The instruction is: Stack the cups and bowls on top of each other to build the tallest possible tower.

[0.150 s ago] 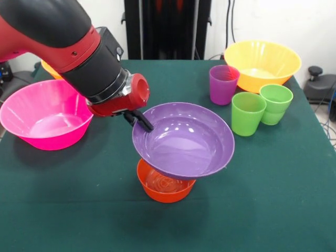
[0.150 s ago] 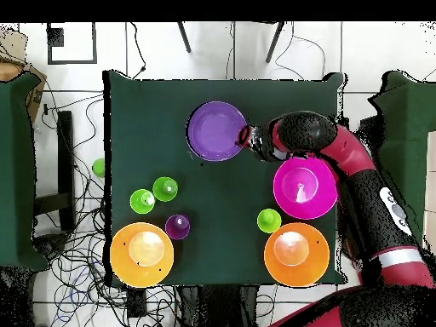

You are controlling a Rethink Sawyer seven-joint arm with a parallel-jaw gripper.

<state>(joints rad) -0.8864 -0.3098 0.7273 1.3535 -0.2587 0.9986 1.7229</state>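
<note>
Grip held at the rim: I had the gripper (image 1: 143, 122) pinching the purple bowl (image 1: 184, 140), which hung tilted above the small orange bowl (image 1: 164, 185) mid-table. I judged it light, glossy, slippery, best taken by its thin edge. Pink bowl (image 1: 44, 114) stood nearby; green cups (image 1: 248, 113) well apart.

The gripper (image 1: 140, 119) holds the rim of the purple bowl (image 1: 184, 139), one dark finger (image 1: 143, 121) showing inside the rim. The bowl hangs tilted above the small orange bowl (image 1: 164, 182), which stands on the green table (image 1: 273, 199) below and to the right of the fingers. Left of the fingers rests the pink bowl (image 1: 44, 113). Well to their right stand the purple cup (image 1: 223, 84) and two green cups (image 1: 248, 113) (image 1: 275, 103), the green pair touching, with the orange-yellow bowl (image 1: 262, 63) behind.
</note>
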